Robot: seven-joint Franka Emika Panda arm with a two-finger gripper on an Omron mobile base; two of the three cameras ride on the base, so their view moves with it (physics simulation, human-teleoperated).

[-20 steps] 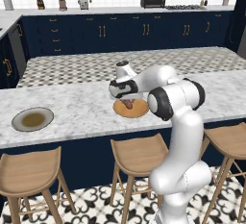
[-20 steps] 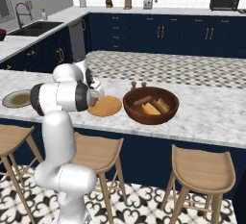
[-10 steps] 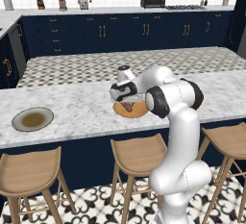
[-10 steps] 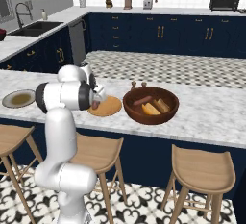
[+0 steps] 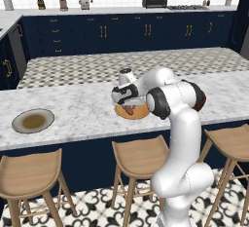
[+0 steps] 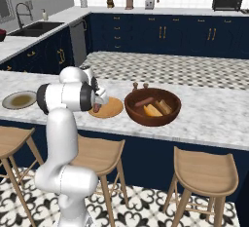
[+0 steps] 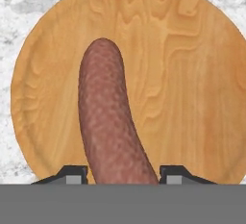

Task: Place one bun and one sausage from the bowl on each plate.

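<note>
Marble island counter [image 5: 73,109], and the gripper [image 7: 123,174] hangs right over the orange plate [image 7: 192,98], fingers clamped on a sausage [image 7: 108,122]. Beside it, the bowl [image 6: 152,107] holds buns and sausage; the grey plate [image 5: 33,121] sits well apart.

Kitchen: marble island [image 5: 73,109], navy cabinets [image 5: 121,36], toaster oven [image 5: 154,0].

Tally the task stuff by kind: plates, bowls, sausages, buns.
Plates: 2, orange plate and grey plate
Bowls: 1, brown bowl
Sausages: 2, one in the gripper over the orange plate, sausage, one in the bowl
Buns: 2, in the bowl
Total: 7
</note>
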